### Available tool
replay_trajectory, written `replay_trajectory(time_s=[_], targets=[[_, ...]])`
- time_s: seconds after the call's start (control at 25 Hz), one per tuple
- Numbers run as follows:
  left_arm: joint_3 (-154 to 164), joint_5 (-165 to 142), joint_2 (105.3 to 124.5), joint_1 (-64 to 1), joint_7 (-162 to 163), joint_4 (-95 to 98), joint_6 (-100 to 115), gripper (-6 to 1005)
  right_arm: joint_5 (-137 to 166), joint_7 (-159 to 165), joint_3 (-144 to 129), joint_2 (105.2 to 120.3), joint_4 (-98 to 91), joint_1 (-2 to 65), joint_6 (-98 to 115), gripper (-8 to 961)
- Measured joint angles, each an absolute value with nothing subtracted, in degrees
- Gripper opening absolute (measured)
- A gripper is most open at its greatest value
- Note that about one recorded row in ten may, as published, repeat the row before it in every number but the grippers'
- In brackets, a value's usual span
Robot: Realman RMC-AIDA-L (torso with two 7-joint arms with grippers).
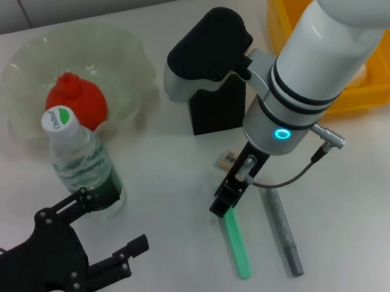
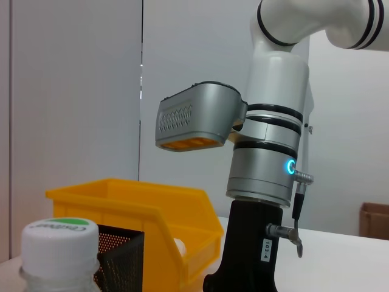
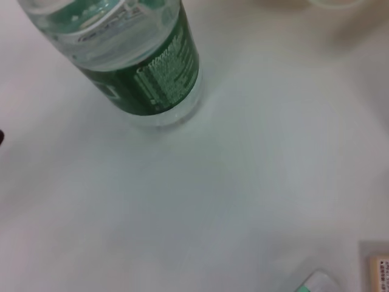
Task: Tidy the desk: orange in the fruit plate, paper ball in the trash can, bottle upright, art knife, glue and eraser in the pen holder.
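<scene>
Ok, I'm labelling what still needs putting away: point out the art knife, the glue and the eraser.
art knife (image 1: 237, 247): head view, middle of the mint-green stick.
glue (image 1: 282, 231): head view, middle of the grey stick.
eraser (image 1: 226, 159): head view, its visible beige top.

You see only part of the pen holder (image 1: 213, 113) behind the right arm; the trash can (image 1: 297, 39) is cut by the frame edge; the eraser (image 1: 226, 159) is half covered by the right hand (image 1: 227, 194).
</scene>
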State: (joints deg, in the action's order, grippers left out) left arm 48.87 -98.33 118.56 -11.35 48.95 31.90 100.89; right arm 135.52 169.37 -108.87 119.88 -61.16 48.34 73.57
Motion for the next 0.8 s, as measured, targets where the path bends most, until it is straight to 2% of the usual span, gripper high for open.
replay_trajectory(time_s=[0.6,0.8], targets=[[48.77,-98.03,118.48,-11.32,48.97,31.9,101.0,780,134.46,169.36,-109.43,119.88,-58.7,49.52,72.75,531],[48.78,-97.99,118.47,-11.28,49.13,31.9,101.22,780,134.04,169.36,-109.51,119.88,-57.41,50.07,72.12,441]])
